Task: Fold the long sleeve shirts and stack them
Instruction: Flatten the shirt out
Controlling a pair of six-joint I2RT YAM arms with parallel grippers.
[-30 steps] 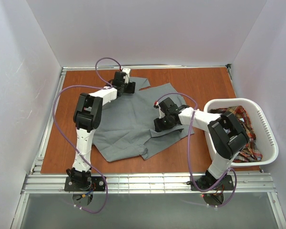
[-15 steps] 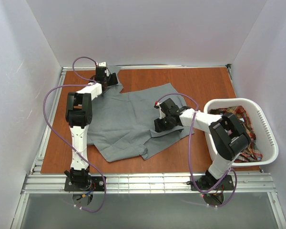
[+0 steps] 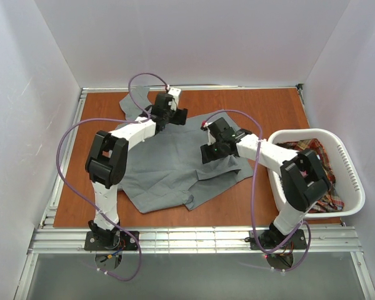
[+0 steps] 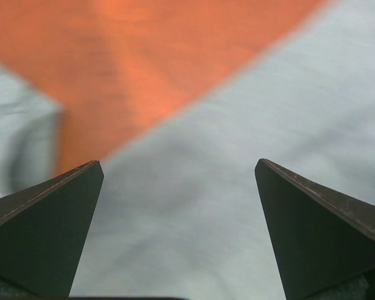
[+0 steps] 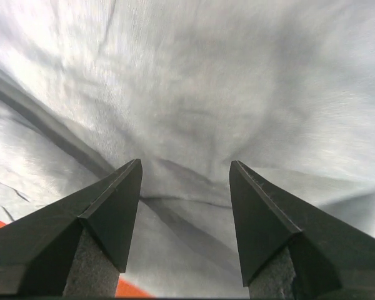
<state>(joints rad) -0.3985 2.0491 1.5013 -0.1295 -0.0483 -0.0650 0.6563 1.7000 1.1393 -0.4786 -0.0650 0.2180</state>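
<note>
Two robot arms work over a grey shirt [image 3: 162,169] spread flat on a brown table [image 3: 262,106], just left of a white laundry basket [image 3: 307,132]. The left gripper [image 3: 177,115] hangs with its jaws wide apart and nothing between them, over the middle of the shirt's far edge. Its wrist camera looks past both dark fingertips of the left gripper [image 4: 178,165] at blurred grey cloth [image 4: 250,119] and a wedge of bare table [image 4: 175,50]; a second strip of grey shows at the left edge of that view.

The right gripper [image 3: 207,152] is nearer the basket, low over the shirt's basket-side half. Its jaws stand partly apart, with no cloth clamped between them. The right wrist camera shows the right gripper [image 5: 186,164] with its tips down close to the cloth, which puckers into creases [image 5: 206,81] running between and beyond them.

A narrow piece of the shirt, seemingly a sleeve [image 3: 131,103], reaches toward the table's far edge on the side away from the basket. The shirt's basket-side edge is turned over on itself just short of the basket wall.

A plaid shirt [image 3: 328,187] in red, navy and yellow lies bunched inside the basket, apart from both grippers.
</note>
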